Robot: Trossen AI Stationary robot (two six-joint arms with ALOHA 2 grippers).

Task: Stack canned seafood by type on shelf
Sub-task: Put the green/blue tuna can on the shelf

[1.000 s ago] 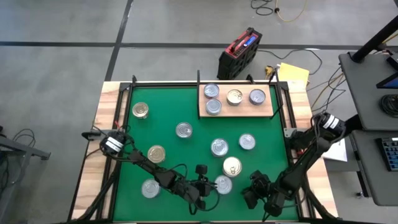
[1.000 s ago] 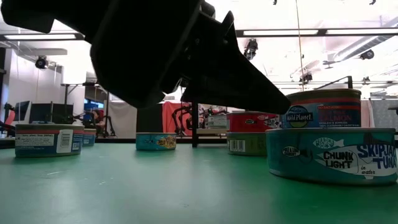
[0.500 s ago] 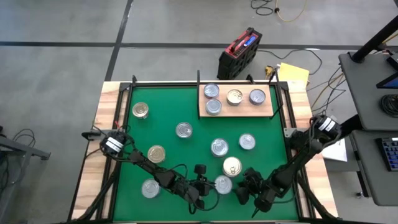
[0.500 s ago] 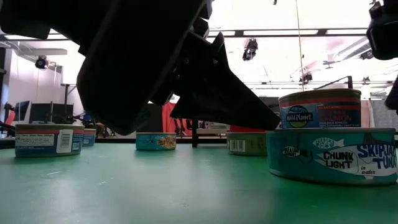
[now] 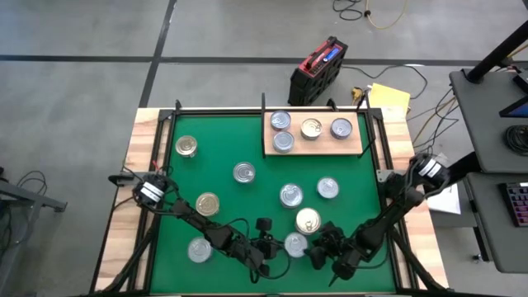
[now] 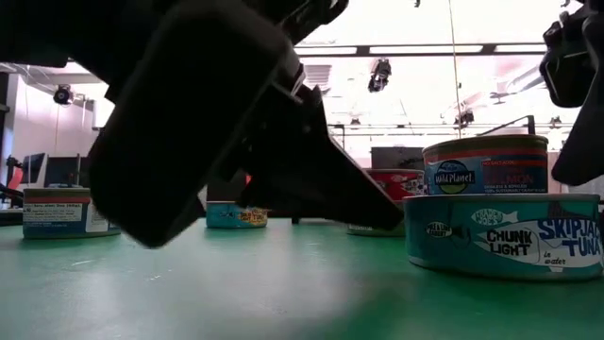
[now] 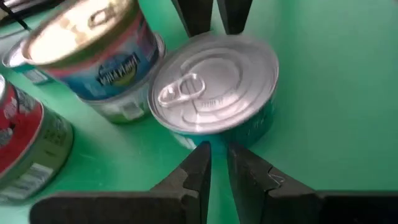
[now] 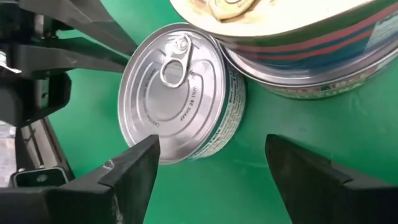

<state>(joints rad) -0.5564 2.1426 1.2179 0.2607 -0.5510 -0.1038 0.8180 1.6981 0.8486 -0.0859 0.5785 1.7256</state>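
Observation:
A silver-lidded can [image 5: 295, 243] with a blue-green "chunk light tuna" label [image 6: 505, 236] stands on the green mat near the table's near edge. My left gripper [image 7: 217, 152] is shut and low at the can's left side [image 5: 275, 244]. My right gripper [image 8: 212, 144] is open at the can's right side [image 5: 317, 249]. Both of its fingers stand on that side of the can without touching it. A gold-lidded can [image 5: 307, 220] stands just beyond, apparently on top of another can [image 7: 124, 106]. The pale wooden shelf [image 5: 355, 147] at the far right holds several cans. My left gripper has its shut fingertips [image 7: 202, 155] against the can's side wall [image 7: 186, 140], on the side toward the table's left. The fingers slant down from the left, and their ends reach the wall low down [image 6: 408, 227]. The can stands upright on the mat.
Other cans stand spread over the mat [image 5: 214, 140]: at the far left [image 5: 186, 146], in the middle [image 5: 243, 172] [image 5: 290, 195] [image 5: 327, 188], and at the near left [image 5: 208, 204] [image 5: 199, 249]. A red-labelled can [image 7: 25, 143] stands close by. Metal frame rails border the mat.
My right gripper has gone toward the table's left edge, up to the silver-lidded can. My left gripper's fingers have tipped lower, and their ends have come down beside the can's wall. The can has stayed where it was.

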